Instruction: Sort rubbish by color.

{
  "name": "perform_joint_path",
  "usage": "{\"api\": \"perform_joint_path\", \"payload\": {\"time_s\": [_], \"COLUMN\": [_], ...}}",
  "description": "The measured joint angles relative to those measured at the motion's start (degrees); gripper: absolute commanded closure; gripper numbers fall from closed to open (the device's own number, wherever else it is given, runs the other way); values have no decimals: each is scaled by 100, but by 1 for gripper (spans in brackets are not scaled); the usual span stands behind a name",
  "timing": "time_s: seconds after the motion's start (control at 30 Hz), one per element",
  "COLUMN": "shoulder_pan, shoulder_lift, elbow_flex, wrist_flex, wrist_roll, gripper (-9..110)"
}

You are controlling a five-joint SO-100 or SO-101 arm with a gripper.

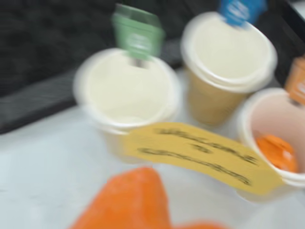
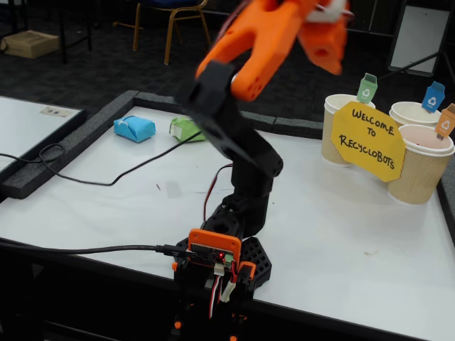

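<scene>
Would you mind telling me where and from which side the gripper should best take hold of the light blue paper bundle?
Probably from above, closing across the narrower middle of the light blue bundle. It lies low and flat on the table, apart from the green bundle.

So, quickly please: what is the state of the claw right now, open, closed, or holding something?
Claw: raised high above the table, blurred; open or closed cannot be told, and nothing is visibly held in it.
</scene>
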Motion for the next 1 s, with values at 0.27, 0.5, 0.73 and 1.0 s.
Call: {"api": "perform_joint_path", "payload": {"time_s": [0.27,0.5,0.73,1.0], "shoulder_pan": [-1573,-2909,-3850,-4474], "shoulder_lift": [1784,2663,2672,2672], "elbow_flex": [914,1406,1485,2030], "wrist_flex": [694,905,905,598], "wrist_roll": [0,0,0,0], "gripper": [101,101,101,101]}}
